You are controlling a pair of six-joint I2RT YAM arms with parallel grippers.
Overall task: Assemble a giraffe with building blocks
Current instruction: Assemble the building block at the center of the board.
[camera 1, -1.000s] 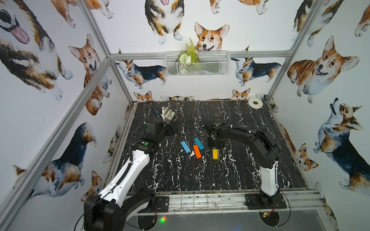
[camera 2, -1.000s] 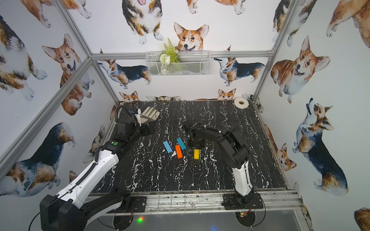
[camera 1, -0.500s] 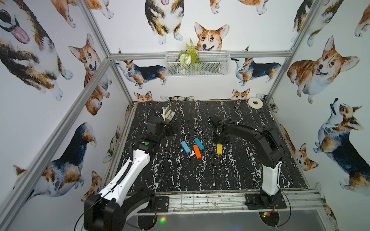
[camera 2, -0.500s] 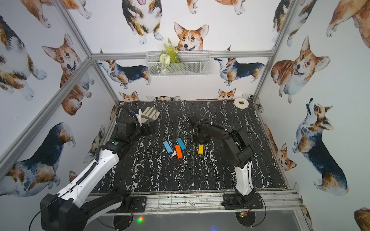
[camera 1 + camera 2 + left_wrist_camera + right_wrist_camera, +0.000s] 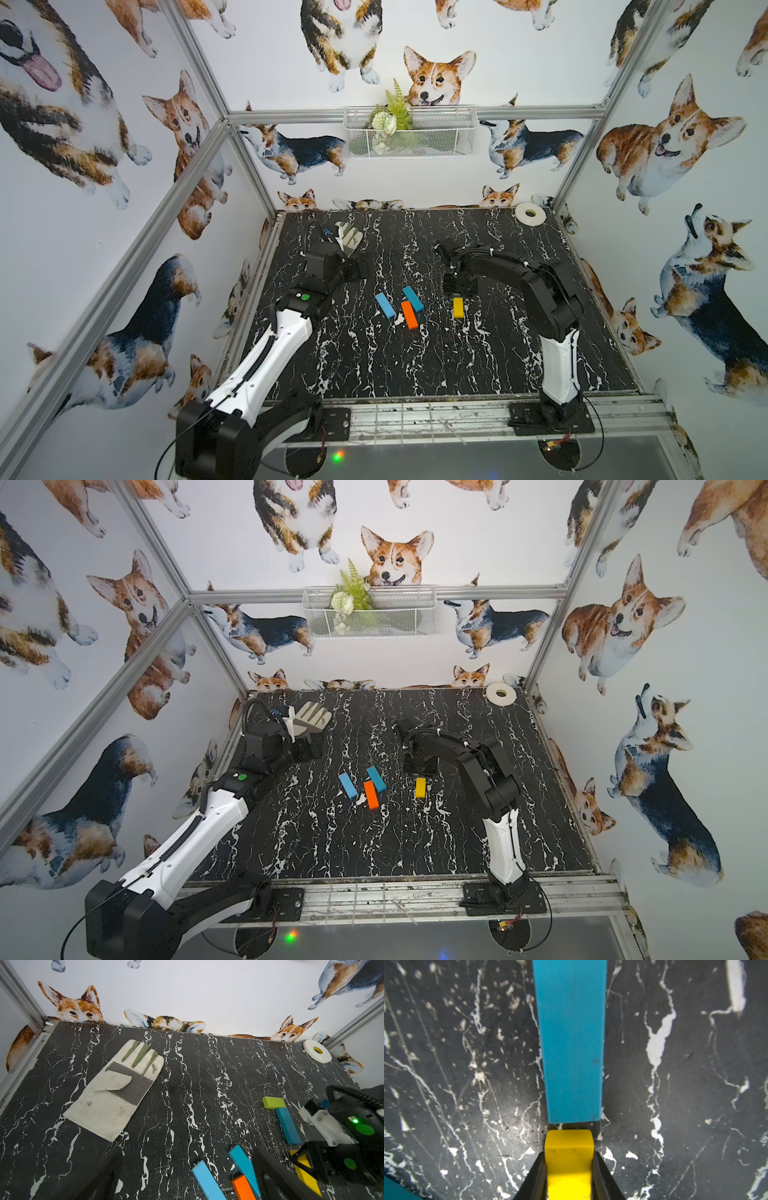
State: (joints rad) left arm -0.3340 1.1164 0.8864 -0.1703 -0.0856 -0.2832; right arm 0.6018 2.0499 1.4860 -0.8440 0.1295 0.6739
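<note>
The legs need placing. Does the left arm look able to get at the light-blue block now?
Probably yes: the left gripper is open and empty, and the light-blue block lies flat with nothing over it.

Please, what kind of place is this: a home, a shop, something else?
Probably a robot test cell: an aluminium frame carries corgi-printed walls, and the left arm and right arm are bolted to a rail beside a black marble-patterned table.
</note>
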